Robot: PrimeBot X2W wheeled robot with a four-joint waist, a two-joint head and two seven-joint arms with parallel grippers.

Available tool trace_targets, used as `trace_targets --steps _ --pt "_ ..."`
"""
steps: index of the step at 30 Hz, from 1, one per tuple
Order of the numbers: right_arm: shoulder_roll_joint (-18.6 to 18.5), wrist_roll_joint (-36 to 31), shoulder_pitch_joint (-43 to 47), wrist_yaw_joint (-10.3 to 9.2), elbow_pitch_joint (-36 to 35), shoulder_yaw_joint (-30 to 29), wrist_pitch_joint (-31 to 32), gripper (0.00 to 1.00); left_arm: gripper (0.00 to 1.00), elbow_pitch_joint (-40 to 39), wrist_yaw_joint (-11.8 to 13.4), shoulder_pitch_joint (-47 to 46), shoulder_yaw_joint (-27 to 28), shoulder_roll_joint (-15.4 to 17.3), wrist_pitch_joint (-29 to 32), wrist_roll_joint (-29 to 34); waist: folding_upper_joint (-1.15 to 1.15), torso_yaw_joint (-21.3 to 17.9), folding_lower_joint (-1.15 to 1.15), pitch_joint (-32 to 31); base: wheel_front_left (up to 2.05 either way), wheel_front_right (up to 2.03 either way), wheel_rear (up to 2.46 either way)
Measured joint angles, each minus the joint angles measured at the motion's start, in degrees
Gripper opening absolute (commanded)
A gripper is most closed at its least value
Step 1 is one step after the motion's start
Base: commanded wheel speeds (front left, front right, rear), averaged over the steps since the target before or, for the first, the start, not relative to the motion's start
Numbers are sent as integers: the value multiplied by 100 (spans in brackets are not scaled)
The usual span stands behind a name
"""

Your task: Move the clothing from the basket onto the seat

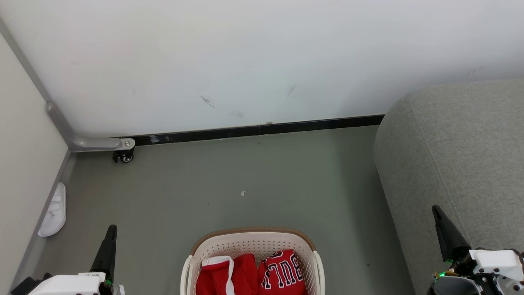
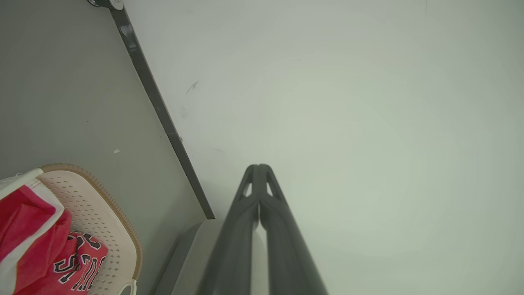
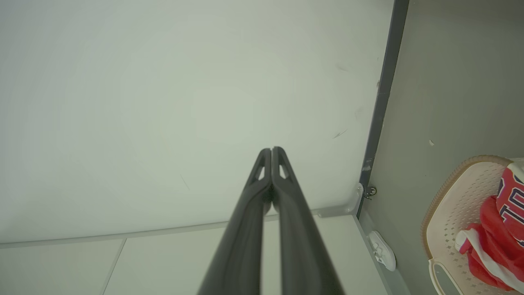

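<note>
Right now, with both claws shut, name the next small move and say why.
Probably open the right claw and swing it toward the jersey: it and the shorts lie in the basket, nothing is held, and that claw is nearest the seat.

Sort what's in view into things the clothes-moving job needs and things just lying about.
Job: red jersey, red shorts, basket holding both, grey seat.

Lying about: white slipper at the floor's left edge, caster wheel at the wall's foot, small white scrap on the floor.
</note>
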Motion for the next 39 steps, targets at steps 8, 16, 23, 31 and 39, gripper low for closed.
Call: trace_targets --steps 8,16,23,31,39 --pt "0 0 0 0 0 -1 0 0 0 0 0 0 0 0 0 0 0 0 0 0 0 0 0" --pt "1 0 0 0 0 -1 0 0 0 0 0 0 0 0 0 0 0 0 0 0 0 0 0" --pt "1 0 0 0 0 -2 0 0 0 0 0 0 0 0 0 0 0 0 0 0 0 0 0" --pt "2 -16 0 0 0 -2 1 0 0 0 0 0 0 0 0 0 0 0 0 0 0 0 0" --pt "3 -23 0 0 0 -3 1 0 0 0 0 0 0 0 0 0 0 0 0 0 0 0 0"
